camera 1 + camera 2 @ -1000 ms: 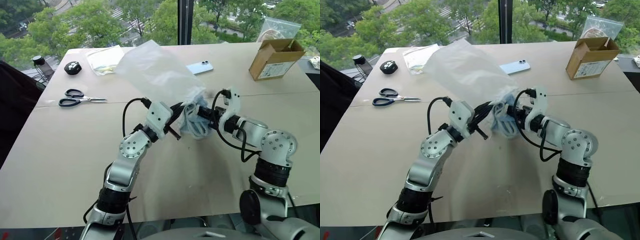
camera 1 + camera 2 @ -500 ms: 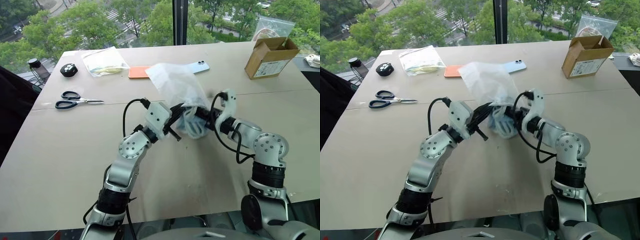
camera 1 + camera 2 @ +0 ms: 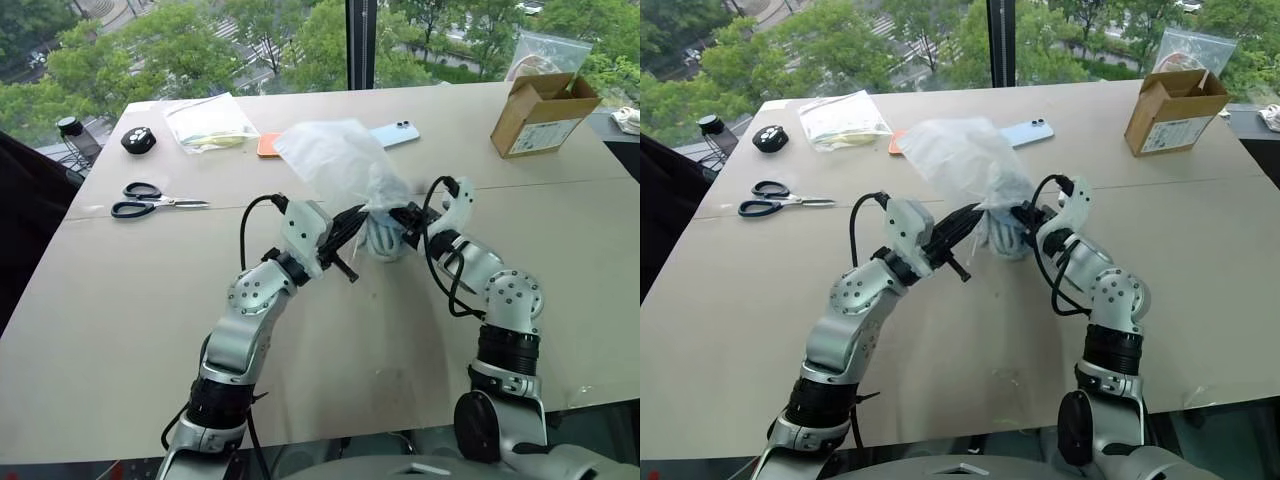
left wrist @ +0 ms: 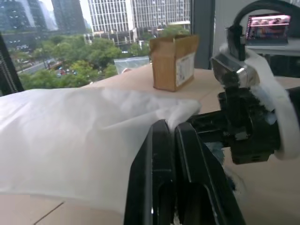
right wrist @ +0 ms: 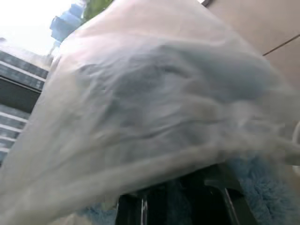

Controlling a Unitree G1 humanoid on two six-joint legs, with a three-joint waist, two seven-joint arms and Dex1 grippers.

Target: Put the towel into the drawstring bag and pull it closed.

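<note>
Both arms are bent in toward the middle of the tan table (image 3: 120,330), forearms angled inward so the two grippers meet nose to nose above the tabletop. Left gripper (image 3: 362,212) points forward and toward the right arm, slightly raised; in the left wrist view its two black fingers (image 4: 159,154) are pressed together, pinching the edge of the translucent white thin-fabric drawstring bag (image 3: 335,165) at its mouth. Right gripper (image 3: 398,213) points about level and toward the left arm, wrist cocked, black cable looping over it; its jaws are nearly together, and the right wrist view shows them buried in bag fabric and blue pile, so it is clamped on the blue towel at the bag's mouth. The bag's body stands up and back from the jaws, billowing away from the robot, its closed end farthest from the fingertips. The small light-blue fluffy terry towel (image 3: 383,238) hangs bunched just under and between the two sets of fingertips, at the bag's mouth, held in the right jaws; part of it still shows outside the fabric. Beyond the jaws lie a light-blue phone (image 3: 396,133) and an orange flat card (image 3: 267,146) partly behind the bag. Well off to the left arm's side: black-handled scissors (image 3: 150,198), clear zip bag with yellowish contents (image 3: 208,122). Brown cardboard box (image 3: 545,115) sits far to the right arm's side.
</note>
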